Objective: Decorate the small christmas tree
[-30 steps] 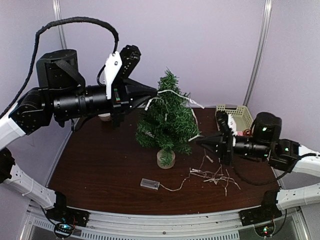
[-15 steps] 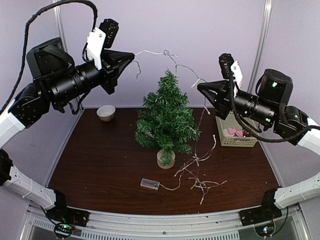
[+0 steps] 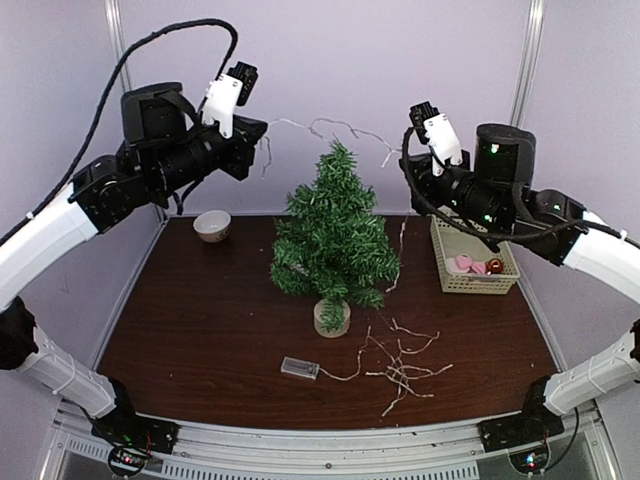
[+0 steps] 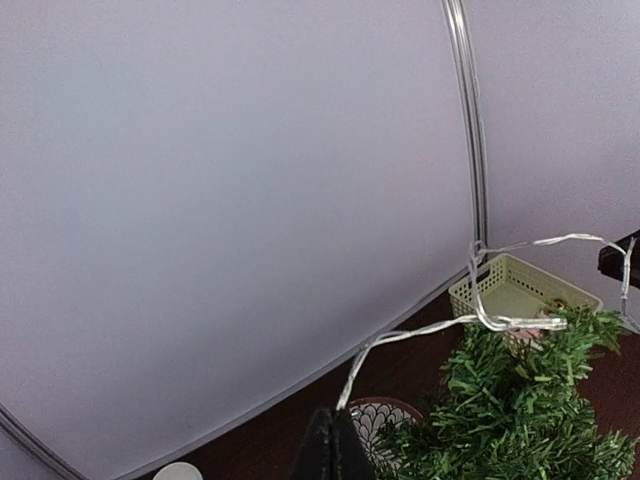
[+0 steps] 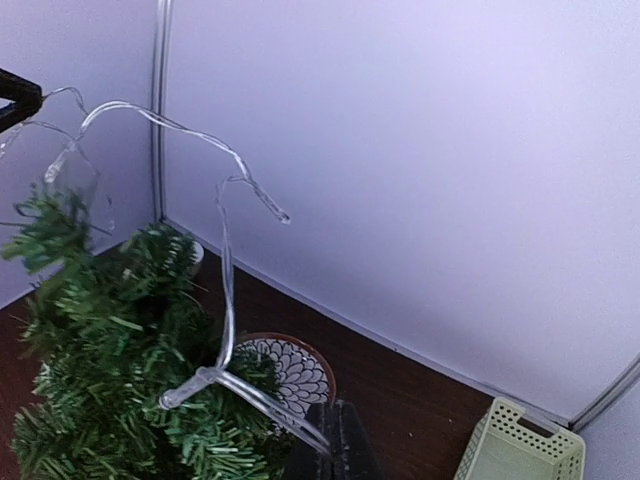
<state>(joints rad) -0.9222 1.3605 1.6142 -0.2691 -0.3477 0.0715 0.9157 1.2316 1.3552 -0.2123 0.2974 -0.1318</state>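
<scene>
the small christmas tree (image 3: 333, 235) stands up straight on its pale round foot, about in the middle of the dark brown table (image 3: 190, 320).

both arms are up in the air, one on each side of the tree's pointy top. the left gripper (image 4: 330, 452) is up high to the left of the top. its two fingers are pressed together, and they pinch the thin string of lights (image 3: 330, 125). the right gripper (image 5: 334, 445) is up high to the right of the top. its fingers are pressed together too, and they pinch the same string a bit further along.

between the two grippers the string runs in a wavy line just over the tree's top. in the top view i cannot tell if it touches the top branches. on the right side of the tree the string hangs down to the table. the rest of it lies in a messy tangle in front of the tree and a little to the right. a thin wire goes from the tangle to a small clear battery box (image 3: 300, 368), which lies right in front of the tree's foot.

a little bowl (image 3: 211, 225) sits behind the tree to the left. a pale yellow basket (image 3: 503, 280) sits to the right of the tree, with some small pink and red things (image 3: 475, 265) inside.
</scene>
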